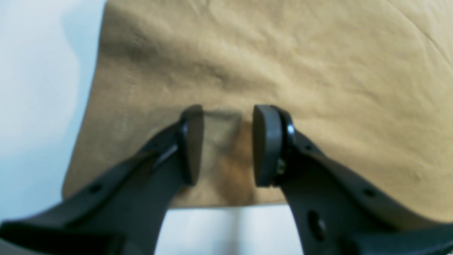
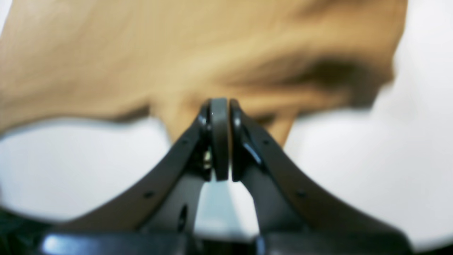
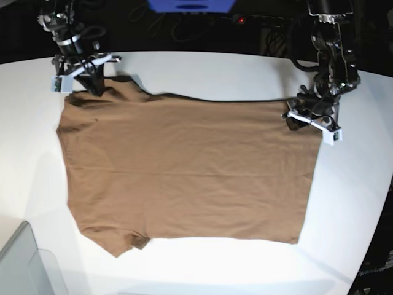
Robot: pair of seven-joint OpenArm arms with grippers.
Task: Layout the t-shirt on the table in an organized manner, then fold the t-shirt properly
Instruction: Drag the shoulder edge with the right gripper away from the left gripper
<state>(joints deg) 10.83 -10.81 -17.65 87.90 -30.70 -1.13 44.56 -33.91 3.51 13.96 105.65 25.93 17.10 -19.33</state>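
The brown t-shirt (image 3: 184,166) lies spread flat on the white table (image 3: 215,70), with one sleeve at the far left and one at the near left. My right gripper (image 3: 93,86) is at the far-left sleeve. In the right wrist view it (image 2: 221,102) is shut, and a tongue of the shirt (image 2: 141,53) is drawn up to its tips. My left gripper (image 3: 302,120) is at the shirt's far-right corner. In the left wrist view it (image 1: 228,111) stands open over the cloth (image 1: 247,53) just inside the hem, its pads (image 1: 265,141) apart.
A grey translucent bin corner (image 3: 21,264) sits at the near left of the table. Dark cables and a blue object (image 3: 190,5) lie beyond the far edge. The table's curved edge (image 3: 377,203) runs down the right side.
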